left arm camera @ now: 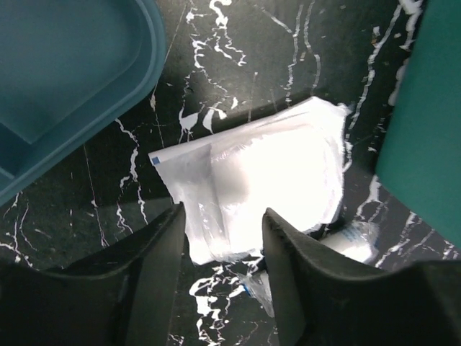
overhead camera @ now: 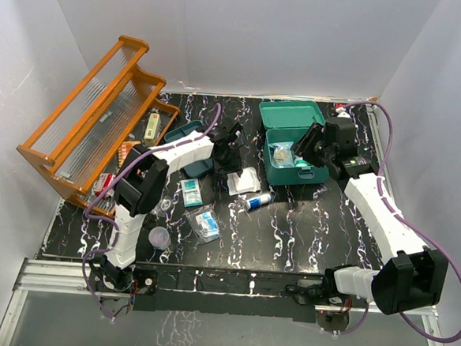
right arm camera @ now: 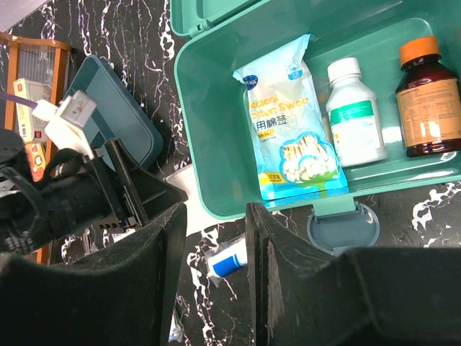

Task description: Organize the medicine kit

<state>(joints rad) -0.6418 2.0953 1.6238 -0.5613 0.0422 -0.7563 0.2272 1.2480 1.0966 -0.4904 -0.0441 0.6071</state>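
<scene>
On my left wrist view the white packet (left arm camera: 266,180) is washed out by glare, and its near edge vanishes behind the fingers of my left end effector (left arm camera: 223,216). The insert tray (left arm camera: 65,79) runs off the left edge. A blue-capped tube (right arm camera: 225,263) sits half hidden behind my right end effector (right arm camera: 214,216). Overhead, that end effector covers part of the medicine kit (overhead camera: 282,177), and the print on the sachet (overhead camera: 206,223) is too small for me to read.
</scene>
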